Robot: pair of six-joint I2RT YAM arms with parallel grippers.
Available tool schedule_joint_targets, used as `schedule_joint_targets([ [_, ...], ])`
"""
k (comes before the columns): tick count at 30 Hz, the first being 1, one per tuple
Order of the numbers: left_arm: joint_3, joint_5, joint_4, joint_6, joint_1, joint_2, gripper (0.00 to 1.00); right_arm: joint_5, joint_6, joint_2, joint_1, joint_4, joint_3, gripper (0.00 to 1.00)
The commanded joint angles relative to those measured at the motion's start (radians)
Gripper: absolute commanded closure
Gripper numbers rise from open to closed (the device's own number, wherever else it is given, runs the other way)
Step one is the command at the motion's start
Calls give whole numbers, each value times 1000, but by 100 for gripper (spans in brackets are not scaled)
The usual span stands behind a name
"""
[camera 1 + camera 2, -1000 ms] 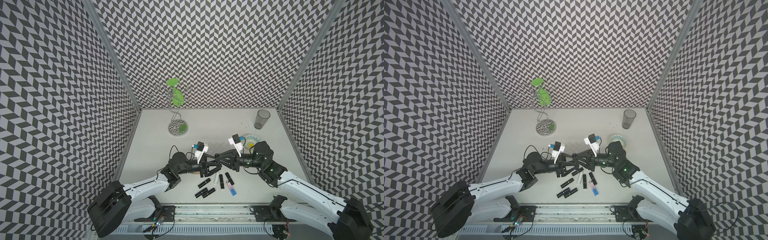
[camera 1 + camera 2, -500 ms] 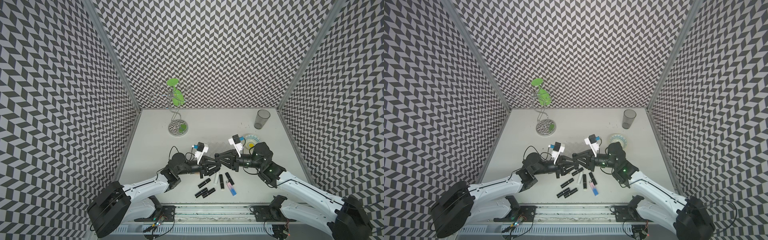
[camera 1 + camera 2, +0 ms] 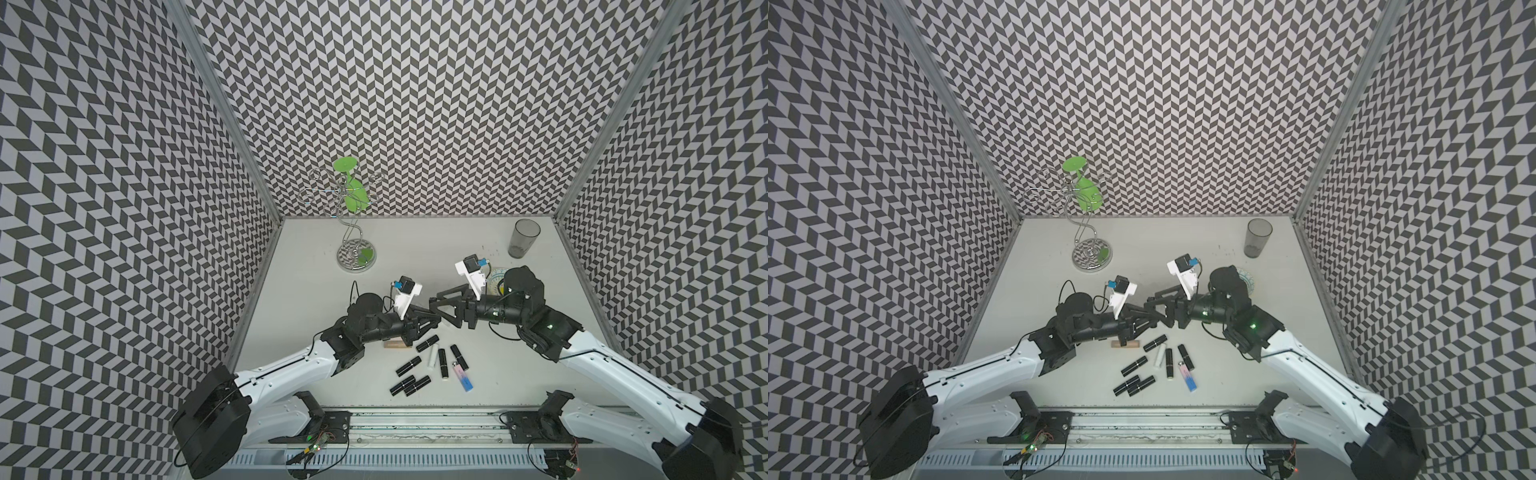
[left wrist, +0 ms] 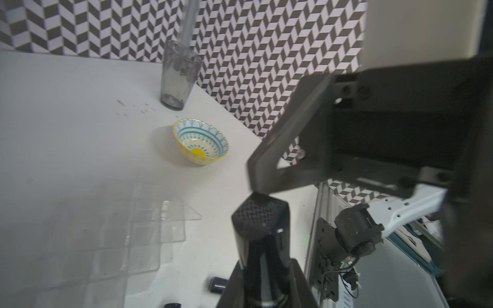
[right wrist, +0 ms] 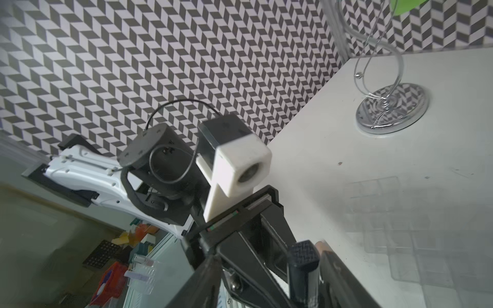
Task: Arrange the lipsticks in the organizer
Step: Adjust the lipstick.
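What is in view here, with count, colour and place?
black lipsticks: 6, black, lying front middle
held lipstick: 1, black, in left gripper
white lipstick: 1, white, among the black ones
tan lipstick: 1, tan, partly under left gripper
gradient lipstick: 1, pink to blue, right of group
organizer: 1, clear, mid-table
bowl: 1, yellow and blue, right side
tumbler: 1, grey, back right corner
wire stand: 1, chrome and green, back left
left gripper: 1, black, shut on held lipstick
right gripper: 1, black, open, at its cap
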Motion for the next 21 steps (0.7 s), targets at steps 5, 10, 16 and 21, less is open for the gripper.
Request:
schedule_joint_targets([
  [5, 50, -182, -259, 105, -33, -49, 100, 173, -109, 75, -2, -414, 214, 41],
  [10, 56, -183, -268, 112, -42, -58, 100, 90, -121, 168, 5, -446, 272, 49],
  [16, 67, -202, -283, 121, -52, -44, 100, 71, -135, 249, 16, -459, 299, 48],
  [21, 69, -198, -283, 121, -55, -38, 100, 33, -147, 295, 33, -455, 303, 50],
])
